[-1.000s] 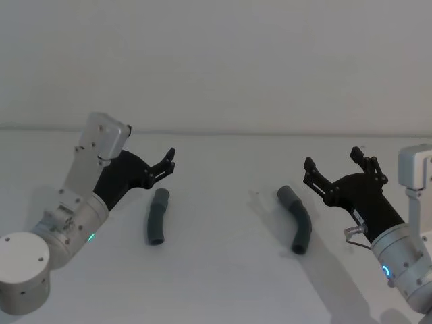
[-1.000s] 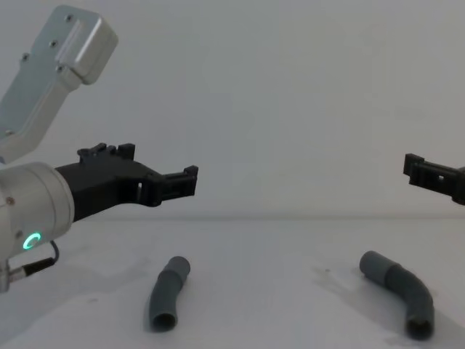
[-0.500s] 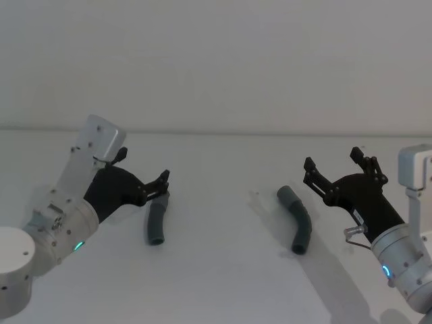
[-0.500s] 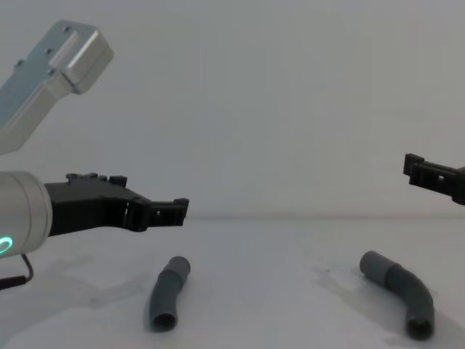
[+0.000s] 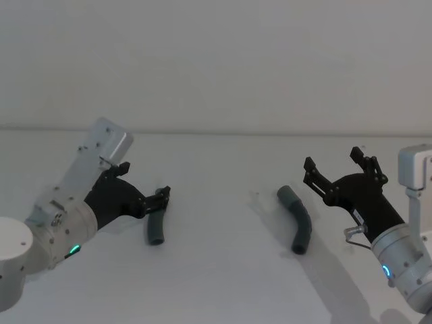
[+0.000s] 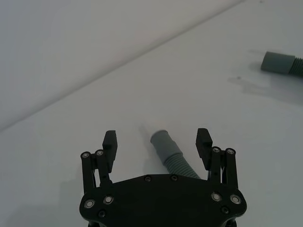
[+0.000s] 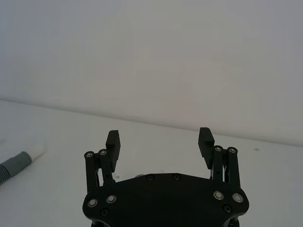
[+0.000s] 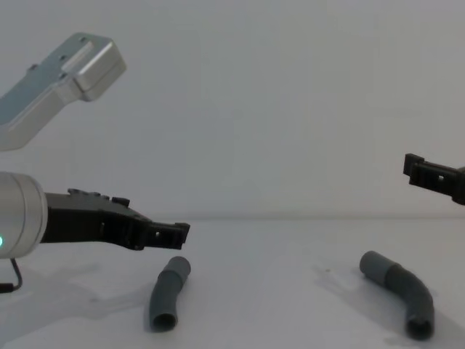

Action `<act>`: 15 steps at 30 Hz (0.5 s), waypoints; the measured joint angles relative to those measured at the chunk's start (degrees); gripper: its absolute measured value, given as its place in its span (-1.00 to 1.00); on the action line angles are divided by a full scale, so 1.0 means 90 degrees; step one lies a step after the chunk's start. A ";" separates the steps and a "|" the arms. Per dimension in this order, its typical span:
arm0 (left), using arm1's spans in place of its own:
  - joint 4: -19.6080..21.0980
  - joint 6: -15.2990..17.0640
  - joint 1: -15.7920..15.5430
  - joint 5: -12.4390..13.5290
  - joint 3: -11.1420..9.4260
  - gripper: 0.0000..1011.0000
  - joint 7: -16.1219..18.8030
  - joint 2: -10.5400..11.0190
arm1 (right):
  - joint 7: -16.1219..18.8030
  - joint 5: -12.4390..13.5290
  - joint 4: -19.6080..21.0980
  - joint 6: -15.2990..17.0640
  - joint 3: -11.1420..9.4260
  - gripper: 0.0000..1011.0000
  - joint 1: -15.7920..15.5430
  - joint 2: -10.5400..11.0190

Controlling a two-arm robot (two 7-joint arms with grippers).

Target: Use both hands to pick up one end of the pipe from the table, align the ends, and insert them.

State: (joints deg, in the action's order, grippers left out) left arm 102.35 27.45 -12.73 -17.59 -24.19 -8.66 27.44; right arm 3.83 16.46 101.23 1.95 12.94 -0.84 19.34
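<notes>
- The left gripper (image 5: 160, 200) is low over the table (image 5: 223, 277) with its fingers spread. They straddle the far end of the left piece (image 5: 155, 227).
- In the left wrist view, that piece's smooth cuff (image 6: 163, 142) lies between the open fingers, not yet pinched and a little nearer one finger than the other.
- The right gripper (image 5: 332, 159) hovers with its fingers spread, off the table and to the right of the right piece (image 5: 299, 219). It holds nothing.
- The right piece lies flat on the table, well apart from the left one. The right wrist view shows a pale glare on the table past a grey cuff.
- Risk: because the cuff is off-centre, one finger would likely meet it first and roll or shove the piece aside instead of clamping it.
- Risk: the cuff is smooth and sits at the very end. A grip there may slip, or let the bent body swing down and twist when lifted.
- Risk: coming too low, the fingertips could scrape the table.
- Risk: if the right gripper clamps on or too near the grey cuff's end, it would cover the part that has to go in.
- Risk: both pieces are bent, so their ends may meet at an angle and jam.
</notes>
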 joint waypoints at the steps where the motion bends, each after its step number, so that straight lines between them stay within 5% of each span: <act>1: 0.0003 0.0043 -0.0010 -0.0004 -0.0003 0.98 -0.0013 0.0004 | 0.0000 0.0000 0.0000 0.0000 0.0000 0.99 0.0000 0.0000; 15: -0.0011 0.0800 -0.0168 -0.0093 -0.0019 0.98 -0.0129 -0.0087 | 0.0000 0.0000 0.0000 0.0000 0.0000 0.99 0.0000 0.0000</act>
State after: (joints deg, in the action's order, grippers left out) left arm 102.25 34.65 -14.24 -18.42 -24.36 -9.82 26.66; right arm 3.83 16.46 101.23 1.95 12.94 -0.84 19.34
